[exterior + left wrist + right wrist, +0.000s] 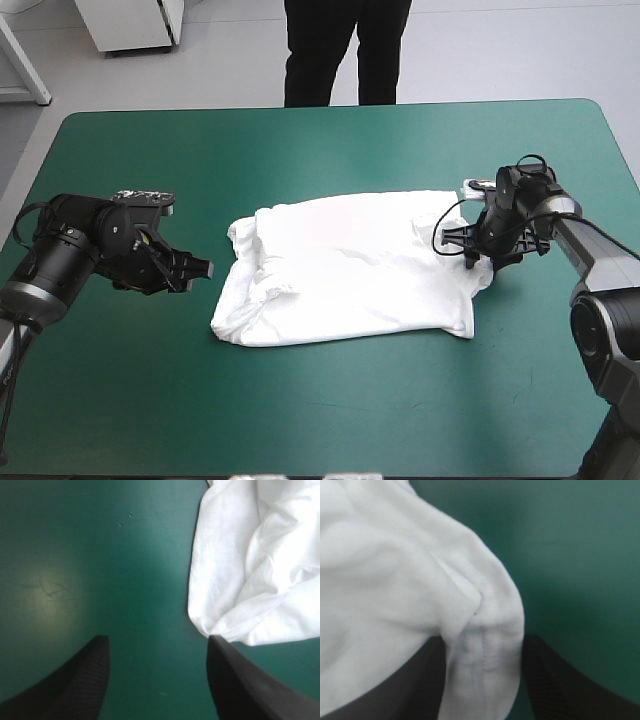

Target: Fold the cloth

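Left end effector (pixel 198 272), released, hangs high at 9 o'clock of the white short-sleeved T-shirt (pixel 350 275); right end effector (pixel 480 258), at 3 o'clock, points down, unclenched astride a fold.

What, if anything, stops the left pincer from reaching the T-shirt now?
Probably nothing, so yes: the left pincer stands open, only teal-green cover lies between, and the T-shirt edge is just ahead of one finger.

Left arm (pixel 75 250): black barrel-shaped joints behind the left gripper (pixel 203 268), silver-grey ring farther back. Right arm (pixel 598 255): black wrist behind the right gripper (pixel 478 262), pale grey link, round black joint. Fingers (pixel 75 680): broad, black, curved fins.
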Tool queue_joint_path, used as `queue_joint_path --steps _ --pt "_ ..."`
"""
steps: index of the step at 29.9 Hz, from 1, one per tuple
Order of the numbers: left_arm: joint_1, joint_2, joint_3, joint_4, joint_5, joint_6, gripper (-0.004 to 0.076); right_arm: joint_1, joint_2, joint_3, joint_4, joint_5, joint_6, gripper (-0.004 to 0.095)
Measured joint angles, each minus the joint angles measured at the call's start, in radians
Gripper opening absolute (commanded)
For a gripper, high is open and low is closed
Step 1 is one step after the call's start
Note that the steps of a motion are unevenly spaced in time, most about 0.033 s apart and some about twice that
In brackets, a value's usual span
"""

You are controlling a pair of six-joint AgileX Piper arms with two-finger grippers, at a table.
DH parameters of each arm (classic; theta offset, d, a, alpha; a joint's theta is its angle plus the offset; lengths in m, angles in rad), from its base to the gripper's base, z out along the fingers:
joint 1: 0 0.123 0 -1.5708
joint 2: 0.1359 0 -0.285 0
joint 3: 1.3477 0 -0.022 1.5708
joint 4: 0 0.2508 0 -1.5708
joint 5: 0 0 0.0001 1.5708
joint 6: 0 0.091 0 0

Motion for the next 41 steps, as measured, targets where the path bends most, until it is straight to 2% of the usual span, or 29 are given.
queue_joint_path --steps 3,13,21,31,38,41 --pt "0.0 0.0 0.0 0.0 -0.001 0.0 0.0422 0.0 0.003 -0.001 0.015 0.0 0.002 -0.0017" --pt "0.0 0.0 0.0 -0.01 -0.004 0.0 0.0422 0.001 0.004 -0.008 0.041 0.001 0.002 -0.0017" --pt "0.0 0.0 0.0 -0.029 -0.004 0.0 0.0422 0.042 -0.028 -0.087 0.008 0.029 -0.014 -0.0017" --pt "0.0 0.0 0.0 -0.031 -0.004 0.0 0.0422 0.178 -0.026 -0.14 0.115 0.027 -0.047 -0.0017" --pt "0.0 0.0 0.0 -0.033 -0.007 0.0 0.0412 0.244 0.043 -0.143 0.176 0.006 -0.047 -0.0016" --pt "0.0 0.0 0.0 -0.044 -0.011 0.0 0.0395 0.25 0.075 -0.144 0.206 0.008 -0.06 0.0062"
